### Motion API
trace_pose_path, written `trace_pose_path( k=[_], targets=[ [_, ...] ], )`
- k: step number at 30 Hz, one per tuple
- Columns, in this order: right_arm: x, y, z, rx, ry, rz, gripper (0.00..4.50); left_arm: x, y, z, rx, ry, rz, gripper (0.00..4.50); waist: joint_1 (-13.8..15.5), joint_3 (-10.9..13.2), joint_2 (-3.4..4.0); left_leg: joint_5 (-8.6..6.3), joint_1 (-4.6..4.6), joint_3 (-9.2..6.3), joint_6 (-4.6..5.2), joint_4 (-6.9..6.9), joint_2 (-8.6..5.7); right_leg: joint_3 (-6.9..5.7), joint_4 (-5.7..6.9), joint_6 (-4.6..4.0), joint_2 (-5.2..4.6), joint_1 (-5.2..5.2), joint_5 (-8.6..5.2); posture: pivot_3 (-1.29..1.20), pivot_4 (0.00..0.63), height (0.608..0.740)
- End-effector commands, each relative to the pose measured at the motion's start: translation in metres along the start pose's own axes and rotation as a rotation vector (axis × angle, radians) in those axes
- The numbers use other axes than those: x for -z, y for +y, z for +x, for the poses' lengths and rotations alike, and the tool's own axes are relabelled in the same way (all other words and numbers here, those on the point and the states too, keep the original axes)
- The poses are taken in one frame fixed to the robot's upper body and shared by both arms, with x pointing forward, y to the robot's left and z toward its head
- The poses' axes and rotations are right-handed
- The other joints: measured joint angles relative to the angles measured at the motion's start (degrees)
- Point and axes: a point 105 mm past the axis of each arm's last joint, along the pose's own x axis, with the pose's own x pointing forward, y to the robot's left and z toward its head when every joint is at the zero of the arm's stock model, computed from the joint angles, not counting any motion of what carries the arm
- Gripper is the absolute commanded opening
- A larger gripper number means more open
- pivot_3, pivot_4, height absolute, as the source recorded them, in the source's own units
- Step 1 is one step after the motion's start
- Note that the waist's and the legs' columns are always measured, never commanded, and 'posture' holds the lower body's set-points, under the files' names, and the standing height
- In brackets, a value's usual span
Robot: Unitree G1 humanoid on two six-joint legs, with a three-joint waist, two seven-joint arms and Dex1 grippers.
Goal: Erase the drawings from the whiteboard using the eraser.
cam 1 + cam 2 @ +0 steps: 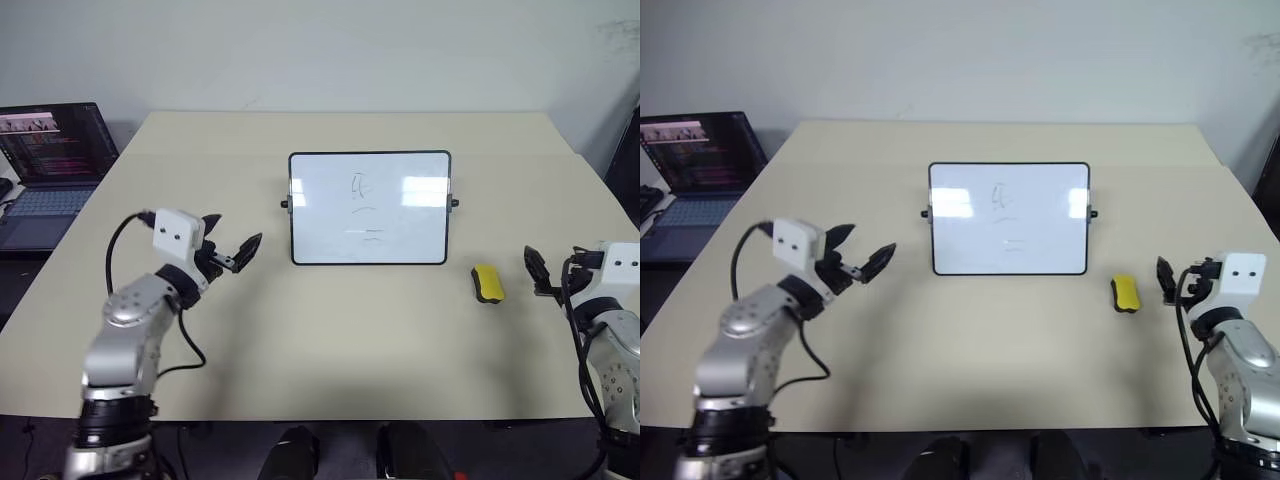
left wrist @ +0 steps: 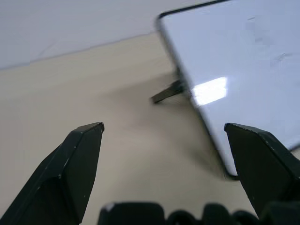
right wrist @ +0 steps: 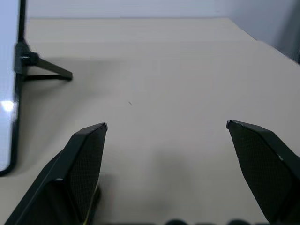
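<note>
The whiteboard (image 1: pixel 369 208) stands upright on its small feet in the middle of the table, facing me. The drawings (image 1: pixel 361 186) are a faint scribble near its centre with short dashes (image 1: pixel 372 236) below. The eraser (image 1: pixel 487 283), yellow on top, lies flat on the table just right of the board's lower corner. My left gripper (image 1: pixel 232 236) hovers open to the left of the board, pointing toward it, with nothing between its fingers. My right gripper (image 1: pixel 545 272) hangs open just right of the eraser, apart from it and empty.
The beige table (image 1: pixel 330 350) has bare surface in front of the board and behind it. An open laptop (image 1: pixel 50 170) sits on a lower desk past the table's left edge. A pale wall runs behind the table.
</note>
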Motion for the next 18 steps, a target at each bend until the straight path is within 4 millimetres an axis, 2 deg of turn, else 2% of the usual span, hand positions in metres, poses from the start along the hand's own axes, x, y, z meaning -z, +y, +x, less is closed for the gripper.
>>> trace_pose_path(
  k=[1, 3, 5, 8, 10, 12, 16, 18],
  targets=[
    [-0.016, 0.022, -0.007, -0.065, 0.012, -0.046, 4.44, -0.024, -0.026, 0.003, 0.274, -0.010, 0.026, 4.50, 0.0, 0.0, 0.02, 0.00, -0.01, 0.00, 0.00, 0.00, -0.01, -0.01, 0.00, 0.00, 0.00, -0.01, 0.00, 0.00, 0.150, 0.740],
    [-0.002, 0.032, -0.021, -0.092, 0.154, -0.097, 4.44, -0.026, -0.039, 0.002, 0.438, 0.051, 0.094, 4.50, 0.0, 0.0, 0.03, -0.01, 0.00, -0.01, 0.01, -0.04, -0.01, -0.02, -0.01, -0.01, 0.01, -0.01, -0.01, 0.00, 0.150, 0.740],
    [0.000, 0.048, -0.032, -0.124, 0.198, -0.037, 4.44, -0.030, -0.042, -0.002, 0.523, 0.087, 0.119, 4.50, 0.1, 0.0, 0.02, -0.01, -0.03, -0.09, 0.02, -0.11, -0.01, -0.10, -0.03, -0.02, 0.01, -0.03, -0.02, 0.00, 0.150, 0.740],
    [-0.002, 0.077, -0.037, -0.192, 0.213, 0.040, 4.44, -0.034, -0.053, -0.005, 0.640, 0.129, 0.137, 4.50, -0.3, 0.0, 0.06, -0.02, 0.00, -0.05, 0.04, -0.23, 0.03, -0.06, -0.04, -0.05, 0.02, -0.07, -0.03, 0.00, 0.150, 0.740],
    [-0.001, 0.086, -0.033, -0.185, 0.223, 0.062, 4.44, -0.033, -0.063, -0.005, 0.708, 0.144, 0.163, 4.50, -0.5, 0.1, 0.08, -0.03, 0.04, 0.06, 0.06, -0.25, 0.07, 0.06, -0.05, -0.04, 0.02, -0.08, -0.04, 0.00, 0.150, 0.740],
    [0.000, 0.089, -0.028, -0.161, 0.223, 0.087, 4.44, -0.035, -0.069, -0.004, 0.745, 0.139, 0.175, 4.50, -0.4, 0.1, 0.08, -0.04, 0.06, 0.09, 0.08, -0.26, 0.06, 0.10, -0.06, -0.03, 0.03, -0.09, -0.04, 0.00, 0.150, 0.740],
    [-0.001, 0.068, -0.010, -0.045, 0.199, 0.085, 4.44, -0.044, -0.095, 0.005, 0.843, 0.093, 0.192, 4.50, 0.1, 0.1, 0.04, -0.04, -0.01, -0.03, 0.08, -0.26, 0.03, -0.03, -0.07, -0.02, 0.02, -0.10, -0.04, 0.00, 0.150, 0.740],
    [-0.002, 0.061, -0.005, -0.024, 0.190, 0.074, 4.44, -0.043, -0.099, 0.008, 0.858, 0.091, 0.204, 4.50, 0.1, 0.1, 0.04, -0.03, -0.01, -0.01, 0.08, -0.25, -0.03, -0.01, -0.07, 0.01, -0.01, -0.09, -0.06, 0.00, 0.150, 0.740]
  ],
)
